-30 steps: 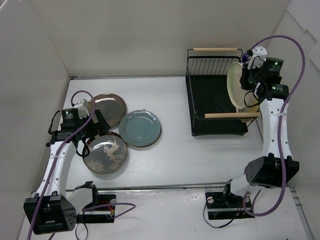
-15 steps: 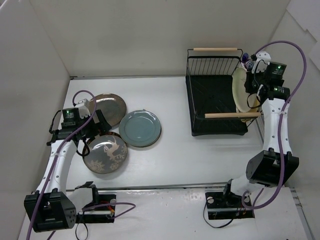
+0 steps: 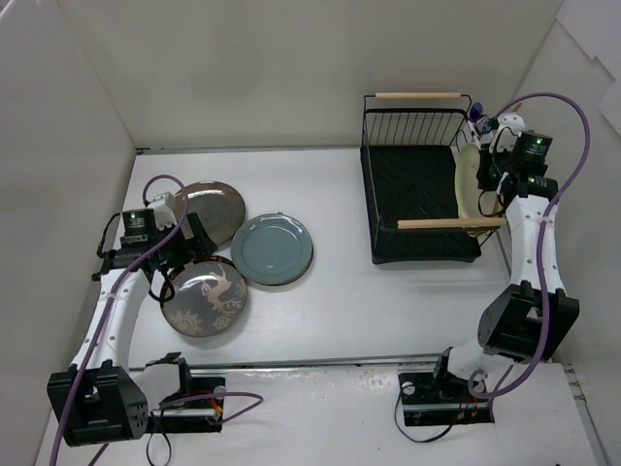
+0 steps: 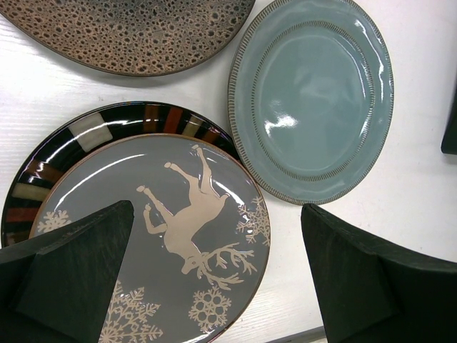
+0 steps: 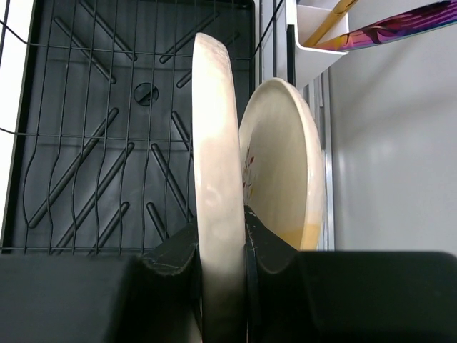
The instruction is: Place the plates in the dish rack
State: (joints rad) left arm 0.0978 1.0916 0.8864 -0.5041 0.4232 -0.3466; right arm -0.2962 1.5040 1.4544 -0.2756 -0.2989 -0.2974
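My right gripper (image 5: 221, 241) is shut on the rim of a pale plate (image 5: 216, 143) and holds it upright on edge at the right end of the black wire dish rack (image 3: 388, 209). A cream plate with a leaf motif (image 5: 285, 157) stands just to the right of it. My left gripper (image 4: 221, 286) is open and empty, hovering over a grey deer plate (image 4: 171, 236) that lies on a dark-rimmed plate (image 4: 64, 139). A teal plate (image 4: 314, 100) and a brown-bronze plate (image 4: 128, 32) lie flat beside them on the table.
The rack has two wooden rod handles (image 3: 417, 95) and a white utensil cup (image 5: 318, 25) at its right side. White walls close in the table at the left, back and right. The rack's tray (image 5: 86, 143) left of the held plate holds no plates.
My right gripper has lowered the upright pale plate, next to the cream plate. The left arm has hardly moved.
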